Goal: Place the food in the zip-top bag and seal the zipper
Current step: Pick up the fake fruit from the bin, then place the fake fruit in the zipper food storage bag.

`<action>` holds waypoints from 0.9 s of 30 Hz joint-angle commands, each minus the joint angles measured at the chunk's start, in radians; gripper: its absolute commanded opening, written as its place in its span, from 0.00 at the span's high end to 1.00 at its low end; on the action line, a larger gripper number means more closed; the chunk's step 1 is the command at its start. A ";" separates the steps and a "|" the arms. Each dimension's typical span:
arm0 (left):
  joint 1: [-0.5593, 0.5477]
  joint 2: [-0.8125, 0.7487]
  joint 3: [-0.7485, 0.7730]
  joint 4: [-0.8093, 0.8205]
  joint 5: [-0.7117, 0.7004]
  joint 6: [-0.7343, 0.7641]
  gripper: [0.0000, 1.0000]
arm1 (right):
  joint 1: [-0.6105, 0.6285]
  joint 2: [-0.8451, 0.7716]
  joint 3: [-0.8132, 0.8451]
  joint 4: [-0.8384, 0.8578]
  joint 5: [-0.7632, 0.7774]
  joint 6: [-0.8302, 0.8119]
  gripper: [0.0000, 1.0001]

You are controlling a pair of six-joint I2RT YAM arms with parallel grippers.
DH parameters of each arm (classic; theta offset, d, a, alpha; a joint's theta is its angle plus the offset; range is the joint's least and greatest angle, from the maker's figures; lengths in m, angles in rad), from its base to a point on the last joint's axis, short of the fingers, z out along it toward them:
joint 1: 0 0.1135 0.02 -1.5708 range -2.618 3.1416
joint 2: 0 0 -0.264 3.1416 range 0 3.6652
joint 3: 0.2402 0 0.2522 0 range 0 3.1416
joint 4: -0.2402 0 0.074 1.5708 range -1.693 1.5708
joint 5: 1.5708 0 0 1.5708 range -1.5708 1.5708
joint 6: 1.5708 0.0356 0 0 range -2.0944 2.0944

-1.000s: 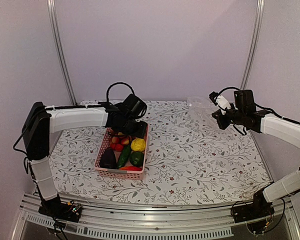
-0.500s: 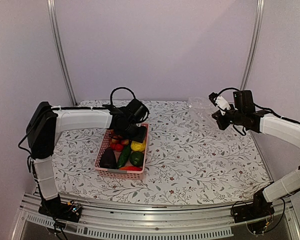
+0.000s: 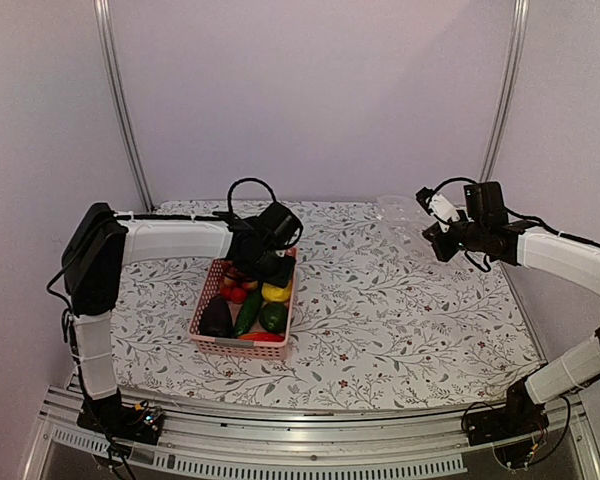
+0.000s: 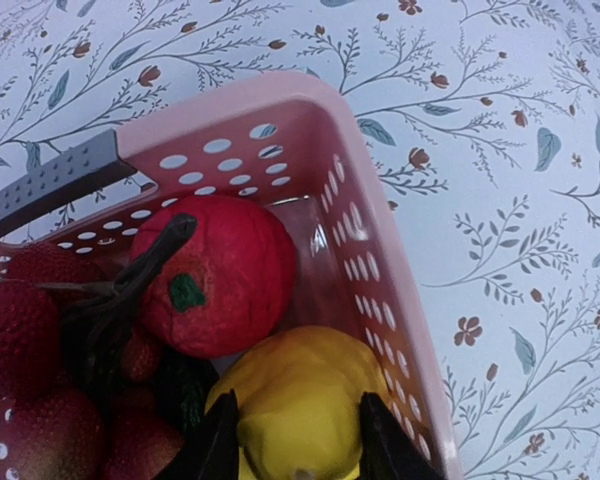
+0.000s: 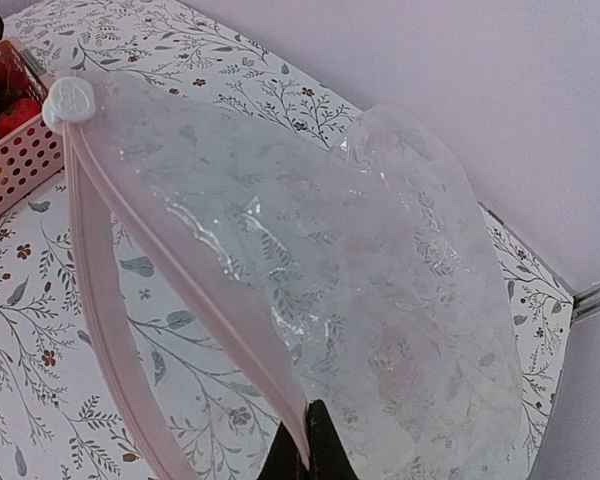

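Note:
The food lies in a pink basket (image 3: pixel 202 315): a yellow lemon (image 3: pixel 276 291), a dark eggplant (image 3: pixel 216 317), a green cucumber (image 3: pixel 248 312) and red fruits (image 3: pixel 234 292). My left gripper (image 3: pixel 271 268) reaches into the basket's far end. In the left wrist view its fingers (image 4: pixel 223 445) press both sides of the lemon (image 4: pixel 300 400), next to a red tomato (image 4: pixel 215 275). My right gripper (image 3: pixel 436 237) holds the clear zip-top bag (image 3: pixel 400 212) up at the back right. It is shut (image 5: pixel 305 445) on the bag's (image 5: pixel 380 300) pink zipper strip (image 5: pixel 180 270); the white slider (image 5: pixel 70 100) sits at the strip's end.
The basket's rim (image 4: pixel 380 210) and a grey handle (image 4: pixel 50 180) lie close around the left fingers. Metal frame posts (image 3: pixel 120 110) stand at the back corners. The floral tablecloth (image 3: pixel 380 310) lies between basket and bag.
My left gripper has moved down into the basket onto the lemon. The right gripper with the bag has barely shifted.

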 commanded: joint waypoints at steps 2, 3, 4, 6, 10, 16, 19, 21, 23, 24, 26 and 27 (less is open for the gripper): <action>-0.017 -0.005 0.043 -0.041 -0.012 0.014 0.69 | 0.002 0.009 -0.003 -0.013 0.006 0.001 1.00; -0.019 -0.021 0.050 -0.055 -0.016 0.015 0.71 | 0.002 0.009 -0.001 -0.013 0.003 0.003 1.00; -0.021 -0.046 0.054 -0.066 -0.023 0.017 0.72 | 0.001 0.010 0.000 -0.015 0.000 0.006 1.00; -0.023 -0.097 0.047 -0.072 -0.036 0.022 0.75 | 0.001 0.013 0.000 -0.017 -0.002 0.005 1.00; -0.026 -0.186 0.021 -0.060 -0.035 0.023 0.78 | 0.000 0.025 0.004 -0.018 0.013 0.000 1.00; -0.081 -0.286 0.004 0.004 -0.042 0.038 0.78 | 0.002 0.040 0.039 -0.058 -0.022 0.010 1.00; -0.143 -0.326 -0.016 0.105 -0.025 0.077 0.78 | 0.002 0.057 0.080 -0.116 -0.074 0.018 1.00; -0.191 -0.337 -0.012 0.151 -0.030 0.105 0.79 | 0.002 0.071 0.120 -0.160 -0.104 0.028 1.00; -0.233 -0.343 -0.011 0.215 -0.032 0.125 0.79 | 0.004 0.081 0.161 -0.195 -0.136 0.049 1.00; -0.250 -0.344 -0.016 0.250 -0.032 0.137 0.79 | 0.005 0.082 0.173 -0.211 -0.157 0.056 1.00; -0.284 -0.340 -0.028 0.329 -0.033 0.151 0.79 | 0.009 0.083 0.187 -0.239 -0.182 0.070 1.00; -0.303 -0.336 -0.034 0.367 -0.031 0.153 0.79 | 0.012 0.084 0.197 -0.255 -0.184 0.075 1.00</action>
